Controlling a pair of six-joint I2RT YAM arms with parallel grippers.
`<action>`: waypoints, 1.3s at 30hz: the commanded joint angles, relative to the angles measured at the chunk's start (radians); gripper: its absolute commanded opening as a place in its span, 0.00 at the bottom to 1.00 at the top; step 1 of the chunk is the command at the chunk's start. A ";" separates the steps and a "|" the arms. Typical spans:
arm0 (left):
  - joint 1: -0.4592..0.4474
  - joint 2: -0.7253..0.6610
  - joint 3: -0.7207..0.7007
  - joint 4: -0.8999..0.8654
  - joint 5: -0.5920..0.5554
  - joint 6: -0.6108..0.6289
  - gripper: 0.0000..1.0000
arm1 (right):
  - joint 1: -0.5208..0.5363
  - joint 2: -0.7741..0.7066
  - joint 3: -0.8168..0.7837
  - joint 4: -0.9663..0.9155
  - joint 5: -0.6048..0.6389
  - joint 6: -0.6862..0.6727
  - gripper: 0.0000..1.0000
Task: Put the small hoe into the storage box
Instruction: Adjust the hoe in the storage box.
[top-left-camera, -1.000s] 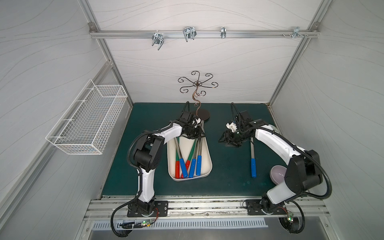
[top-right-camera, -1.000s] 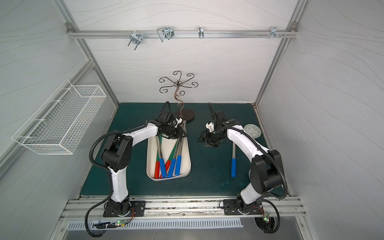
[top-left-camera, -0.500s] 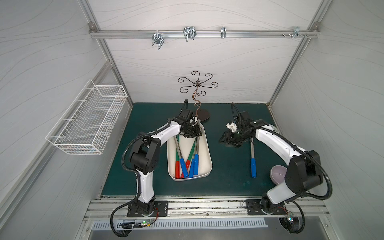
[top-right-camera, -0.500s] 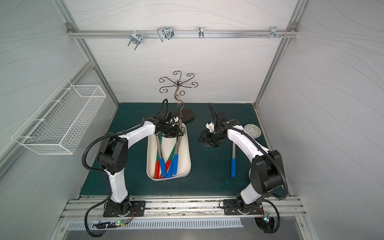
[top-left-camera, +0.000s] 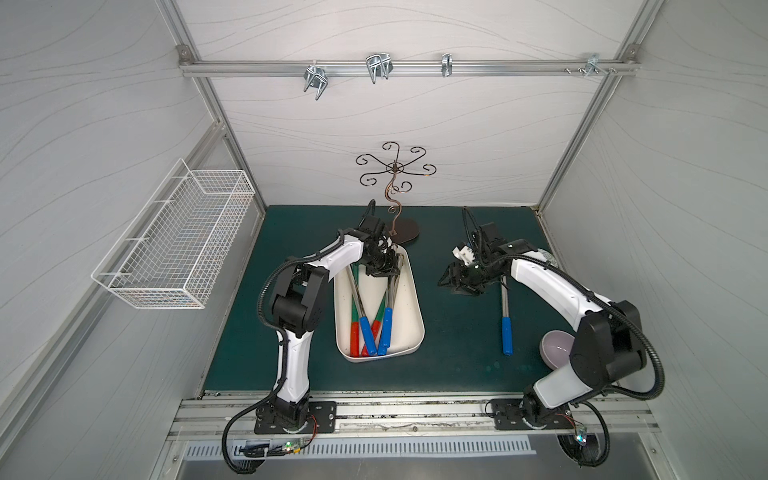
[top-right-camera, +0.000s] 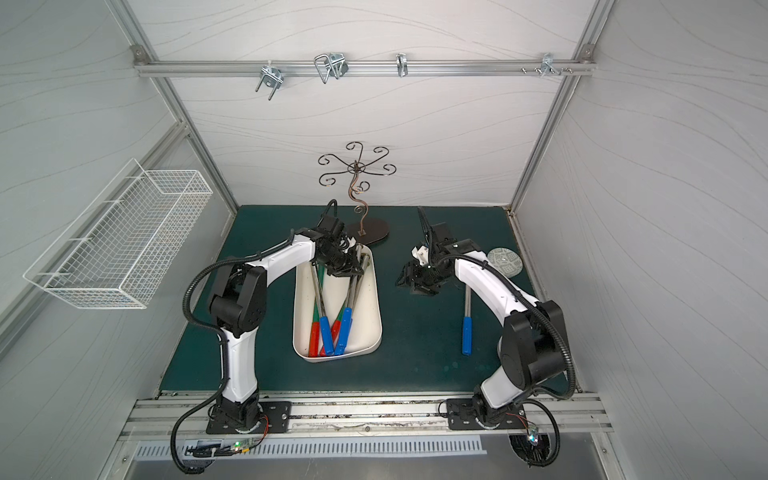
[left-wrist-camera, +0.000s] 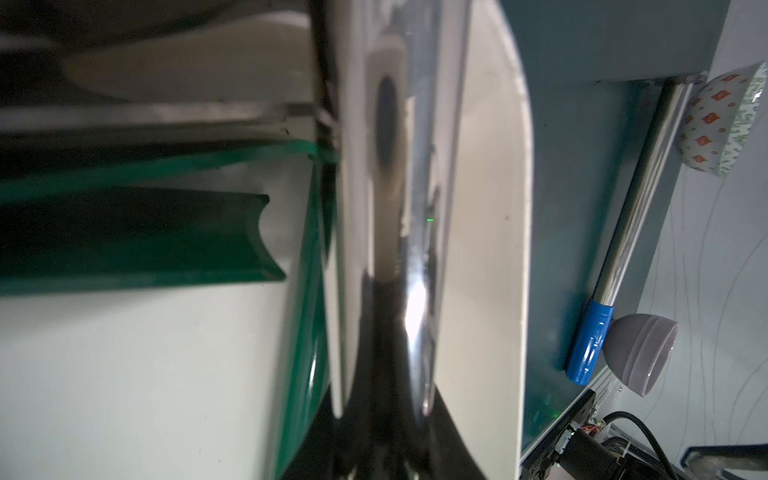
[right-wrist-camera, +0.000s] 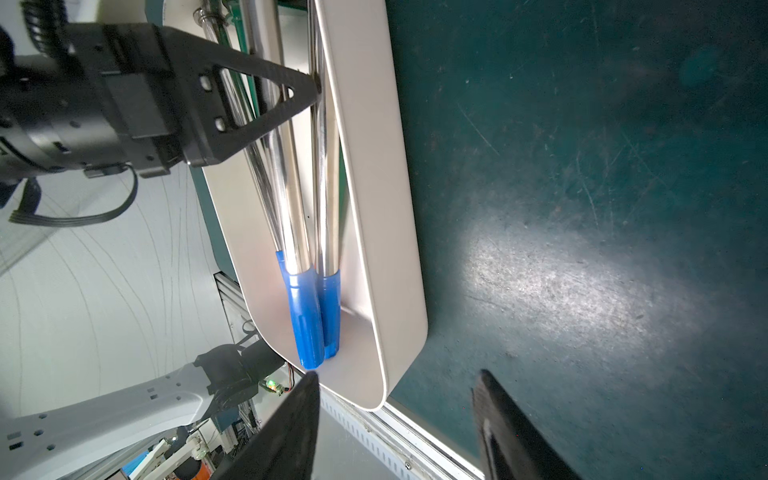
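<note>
Green matting (top-left-camera: 457, 365) covers my work table, seen from above in both top views. A white wire basket (top-left-camera: 174, 245) hangs on the wall far to the left of the storage box (top-left-camera: 409, 307). The box is cream plastic, long and shallow, and sits near the middle of the mat. A dark, curly hook stand (top-left-camera: 395, 199) rises just behind the box's far end.

Five long-handled tools lie inside the box, three with blue grips on steel shafts and two with red on green shafts, grips at the near end. The small hoe (top-left-camera: 505, 316), blue-gripped, lies on the mat well to the right of the box, outside it, with its head hidden under my right arm. A lilac bowl (top-left-camera: 557, 349) sits further right of the box, near that hoe's grip.

My left gripper (top-left-camera: 388, 272) is over the box's far end, closed tight, tips against a shaft. I cannot tell whether it pinches the shaft. My right gripper (top-left-camera: 448, 284) hangs between the box and the small hoe, jaws parted, with nothing between them.
</note>
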 joint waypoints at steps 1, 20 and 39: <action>-0.007 0.080 0.081 -0.067 0.046 0.071 0.00 | -0.005 -0.020 -0.012 -0.008 -0.012 -0.017 0.60; -0.039 -0.005 0.069 -0.100 -0.063 0.078 0.51 | -0.012 -0.039 -0.004 -0.024 -0.001 -0.019 0.63; 0.061 -0.547 -0.193 -0.073 -0.255 0.034 0.71 | -0.232 -0.076 0.013 -0.154 0.472 -0.066 0.70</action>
